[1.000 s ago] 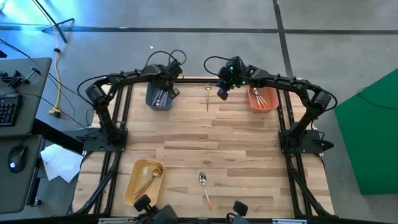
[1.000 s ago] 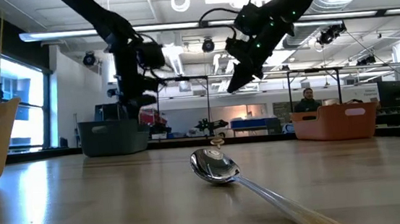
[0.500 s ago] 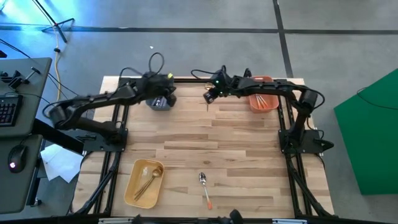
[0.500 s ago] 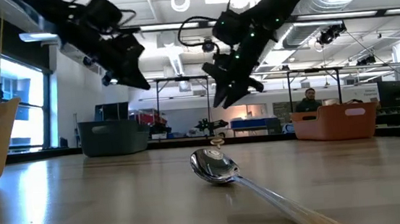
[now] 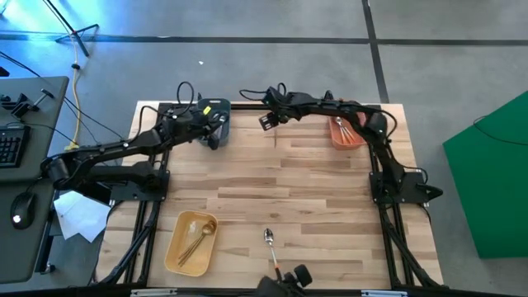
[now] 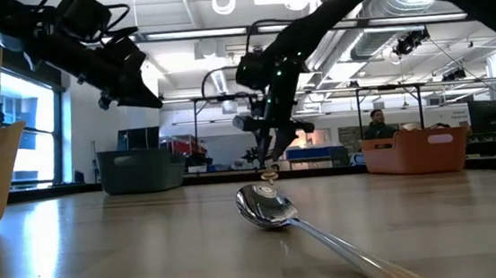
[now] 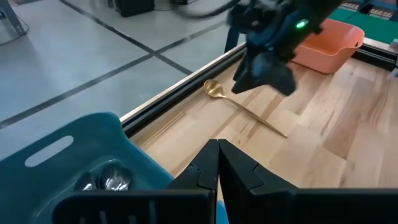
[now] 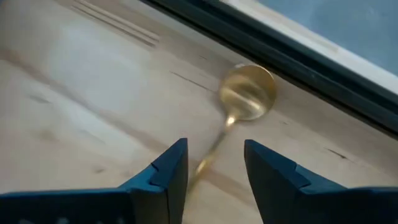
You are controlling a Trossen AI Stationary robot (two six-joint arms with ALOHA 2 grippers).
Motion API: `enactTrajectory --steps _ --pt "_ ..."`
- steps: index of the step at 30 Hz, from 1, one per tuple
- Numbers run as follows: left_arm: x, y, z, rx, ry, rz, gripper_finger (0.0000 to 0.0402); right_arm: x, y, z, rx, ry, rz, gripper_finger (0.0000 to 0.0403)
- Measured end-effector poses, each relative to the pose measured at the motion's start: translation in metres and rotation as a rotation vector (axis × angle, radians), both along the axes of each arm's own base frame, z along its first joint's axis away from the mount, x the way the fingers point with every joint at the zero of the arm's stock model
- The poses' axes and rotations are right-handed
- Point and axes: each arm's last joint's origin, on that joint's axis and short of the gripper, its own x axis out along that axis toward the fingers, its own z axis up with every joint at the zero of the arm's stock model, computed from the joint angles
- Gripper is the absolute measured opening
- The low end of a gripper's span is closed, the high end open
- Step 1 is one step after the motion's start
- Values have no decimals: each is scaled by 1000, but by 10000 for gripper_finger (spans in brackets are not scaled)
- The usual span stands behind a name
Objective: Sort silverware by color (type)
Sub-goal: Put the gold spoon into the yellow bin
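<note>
A gold spoon (image 8: 247,93) lies flat on the table by its far edge (image 5: 275,130). My right gripper (image 8: 214,168) hovers open just above it, one finger on each side of the handle, touching nothing (image 6: 267,155). My left gripper (image 7: 217,165) is shut and empty, above the right rim of the grey-blue bin (image 7: 62,168), which holds silverware (image 7: 102,180). An orange-handled spoon (image 5: 271,246) lies near the table's front edge (image 6: 267,205).
An orange bin (image 5: 348,132) with silverware stands at the far right. A yellow bin (image 5: 191,239) with gold pieces stands at the near left. The grey-blue bin (image 5: 213,124) is at the far left. Bare wood lies across the table's middle.
My right gripper has gone from beside the orange bin toward the table's left and down to the gold spoon, and has opened. My left arm has swung out to the left, and its gripper has risen and tilted over the grey-blue bin. The silverware has not moved.
</note>
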Motion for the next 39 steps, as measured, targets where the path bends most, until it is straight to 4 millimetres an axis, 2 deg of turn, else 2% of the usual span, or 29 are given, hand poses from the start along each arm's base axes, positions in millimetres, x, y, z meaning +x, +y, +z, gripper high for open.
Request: enactTrajectory --steps 9,13,23,30,39 --pt "-1 -1 0 16 6 -5 1 3 -30 -25 148 59 -25 128" --pt "-1 -1 0 17 8 -3 1 1 -37 -23 169 28 -19 128" --pt "-1 -1 -1 16 11 -3 1 -25 -54 -27 261 101 -49 91" --pt "-2 -1 -1 12 17 -3 1 -35 -56 -28 275 189 -21 64" --pt "-1 -1 -1 4 3 3 1 -37 -54 -28 272 235 48 8"
